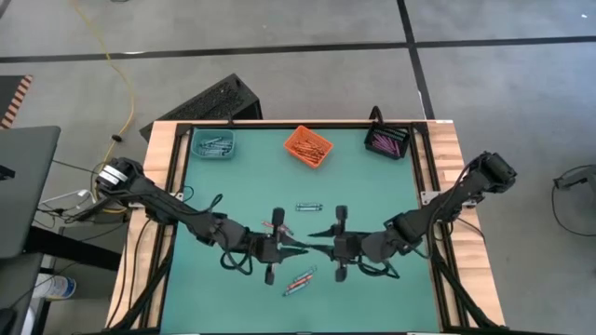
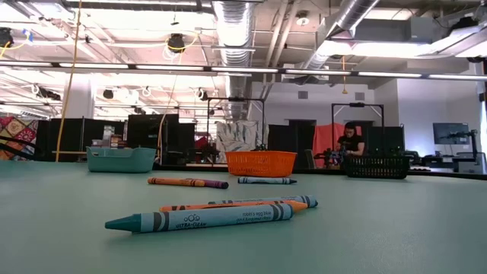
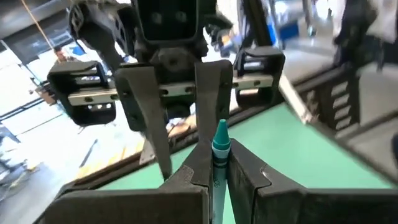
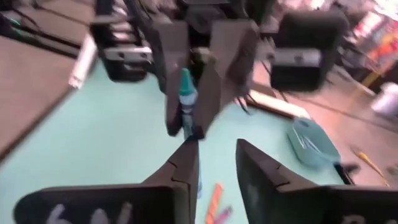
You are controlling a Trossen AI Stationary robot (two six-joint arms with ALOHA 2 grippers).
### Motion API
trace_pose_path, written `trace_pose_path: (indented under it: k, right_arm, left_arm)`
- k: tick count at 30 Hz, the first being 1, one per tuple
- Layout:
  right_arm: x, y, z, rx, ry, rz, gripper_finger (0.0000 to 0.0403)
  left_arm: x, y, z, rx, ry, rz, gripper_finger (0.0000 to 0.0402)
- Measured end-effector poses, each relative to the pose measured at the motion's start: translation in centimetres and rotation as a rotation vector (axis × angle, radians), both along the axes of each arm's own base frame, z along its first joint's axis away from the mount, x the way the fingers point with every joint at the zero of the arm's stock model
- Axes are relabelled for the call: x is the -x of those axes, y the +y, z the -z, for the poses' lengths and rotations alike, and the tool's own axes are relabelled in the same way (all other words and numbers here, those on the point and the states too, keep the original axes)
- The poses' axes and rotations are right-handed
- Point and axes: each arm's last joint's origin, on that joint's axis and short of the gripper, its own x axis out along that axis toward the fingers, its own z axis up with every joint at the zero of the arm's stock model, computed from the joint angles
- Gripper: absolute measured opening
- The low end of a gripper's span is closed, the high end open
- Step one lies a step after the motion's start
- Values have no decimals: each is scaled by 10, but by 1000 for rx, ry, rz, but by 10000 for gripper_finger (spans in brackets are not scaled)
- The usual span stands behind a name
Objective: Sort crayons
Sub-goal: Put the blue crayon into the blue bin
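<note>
both arms reach in high from the table's outer sides and meet nose to nose near the middle of the green table (image 1: 372, 186), wrists level and fingers pointing at each other. the left gripper (image 1: 300, 246) is clamped on a teal crayon (image 3: 219, 149), whose pointed tip sticks out past its fingertips toward the other arm. the right gripper (image 1: 317, 246) faces it with its fingers (image 4: 180, 171) parted, and in the right wrist view that same crayon stands between the left arm's closed fingers, just beyond the right ones. on the mat near the front lie loose crayons (image 2: 205, 215); the nearest teal one carries a wrapper reading "ultra-clean", with smaller print beside it too fine to read. four more lie farther back, one orange, one purple (image 2: 187, 183), two bluish (image 2: 266, 180). along the far edge sit a teal bin (image 1: 214, 145), an orange bin (image 1: 308, 146) and a black bin (image 1: 386, 142), each holding crayons.
</note>
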Motion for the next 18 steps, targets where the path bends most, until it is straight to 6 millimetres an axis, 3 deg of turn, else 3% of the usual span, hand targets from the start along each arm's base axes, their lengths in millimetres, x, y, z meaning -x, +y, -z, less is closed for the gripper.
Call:
trace_pose_path:
  k: [4,10,13,18]
  right_arm:
    - [3,-5,8,26,67,109,122]
    - [10,-12,23,24,180,239,145]
    - [15,-14,31,-23,240,285,149]
    - [26,-17,44,-161,360,349,148]
  left_arm:
    - [2,4,4,-103,66,-62,6]
    - [5,25,7,-243,221,-203,6]
    - [10,43,8,-324,328,-297,6]
    - [25,93,15,-463,592,-458,6]
